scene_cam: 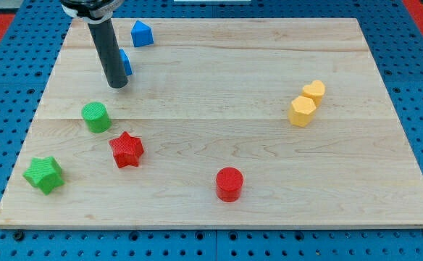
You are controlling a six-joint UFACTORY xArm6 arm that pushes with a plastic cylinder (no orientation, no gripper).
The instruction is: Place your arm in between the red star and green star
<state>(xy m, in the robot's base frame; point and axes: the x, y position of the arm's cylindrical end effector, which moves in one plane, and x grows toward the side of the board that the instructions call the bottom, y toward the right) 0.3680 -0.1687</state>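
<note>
The red star (127, 150) lies at the view's lower left on the wooden board (219, 116). The green star (44, 175) lies further left and lower, near the board's bottom left corner. My tip (117, 85) rests on the board at the view's upper left, well above both stars. It stands just above and right of a green cylinder (95, 117) and partly hides a blue block (126, 63) behind the rod.
A blue pentagon-like block (141, 33) sits near the board's top edge. A red cylinder (229, 183) lies at bottom centre. A yellow heart (313, 90) and a yellow hexagon (303, 111) touch each other at the right.
</note>
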